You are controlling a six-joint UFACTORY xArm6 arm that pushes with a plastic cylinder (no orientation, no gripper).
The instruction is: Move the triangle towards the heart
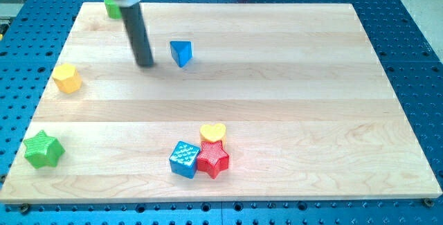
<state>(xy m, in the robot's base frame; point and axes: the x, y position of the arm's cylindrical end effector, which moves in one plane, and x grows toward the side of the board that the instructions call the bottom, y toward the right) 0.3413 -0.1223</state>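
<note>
A blue triangle block [181, 52] lies on the wooden board near the view's top, left of centre. A yellow heart block [212, 133] lies near the view's bottom centre, touching a red star block [213, 159] below it. My tip [145, 64] is just left of the blue triangle, a small gap apart from it. The dark rod rises from the tip toward the view's top left.
A blue cube [185, 159] touches the red star on its left. A yellow hexagon block [68, 78] and a green star [43, 149] lie at the view's left. A green block [112, 7] is partly hidden behind the rod at top left. The board [311, 79] sits on a blue perforated table.
</note>
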